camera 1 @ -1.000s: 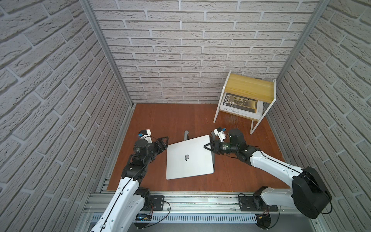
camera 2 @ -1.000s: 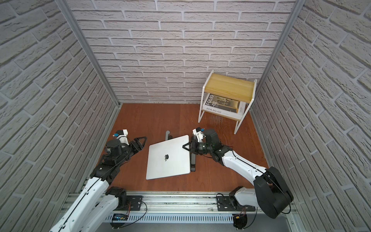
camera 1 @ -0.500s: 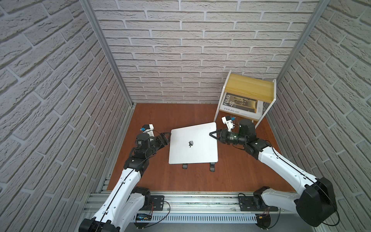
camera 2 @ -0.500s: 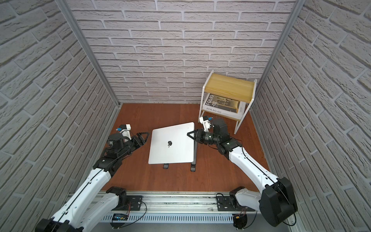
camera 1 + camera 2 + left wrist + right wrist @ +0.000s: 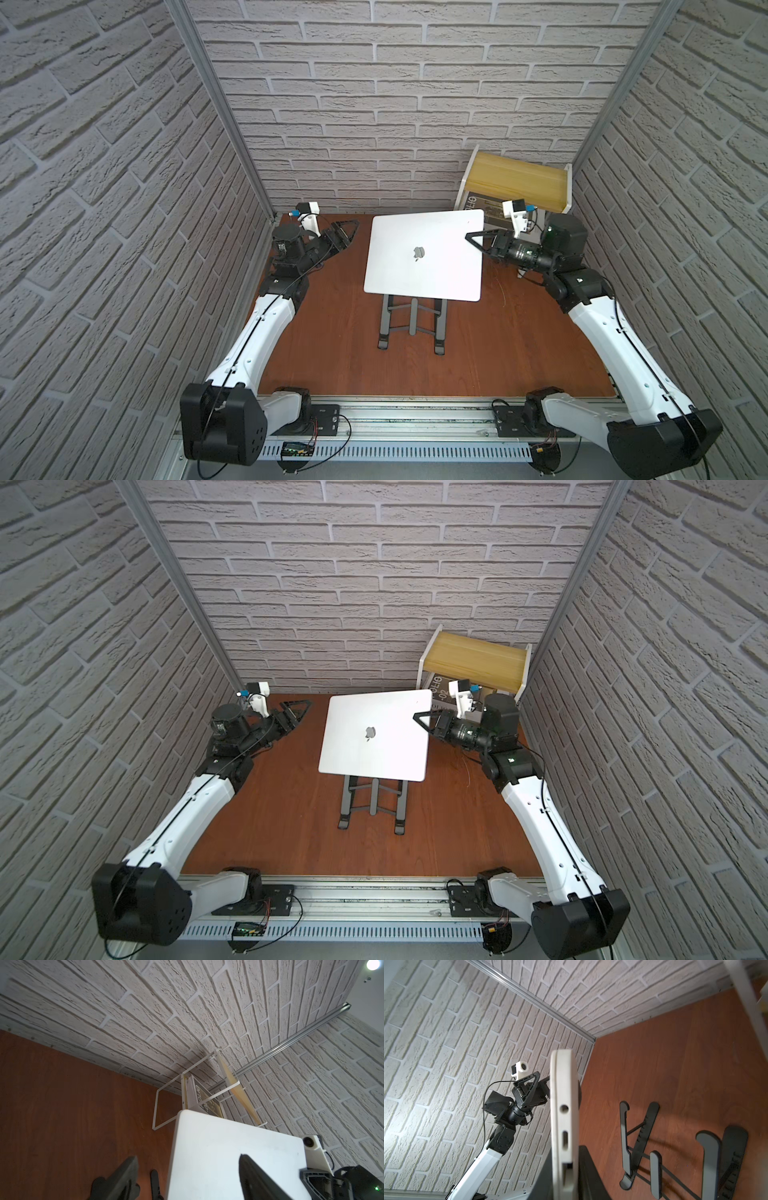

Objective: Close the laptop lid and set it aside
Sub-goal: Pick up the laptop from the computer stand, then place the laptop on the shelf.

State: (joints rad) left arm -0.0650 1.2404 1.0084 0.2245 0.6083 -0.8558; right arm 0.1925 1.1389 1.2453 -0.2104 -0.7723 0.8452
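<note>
Aloft over the folding stand (image 5: 411, 326) near the table's (image 5: 332, 357) middle, the closed laptop (image 5: 424, 266) hangs pinched at its right edge by the right gripper (image 5: 469, 237). The left gripper (image 5: 352, 235) hovers beside it, fingers (image 5: 122, 1178) spread wide; a slow, flat descent clear of the folding stand looks safest.

I see the laptop (image 5: 432, 232) as smooth, matt silver-white, the worktop (image 5: 332, 340) as reddish wood grain. The stand (image 5: 412, 322) looks matt dark grey; the walls (image 5: 415, 104) rough, chalky brick.
</note>
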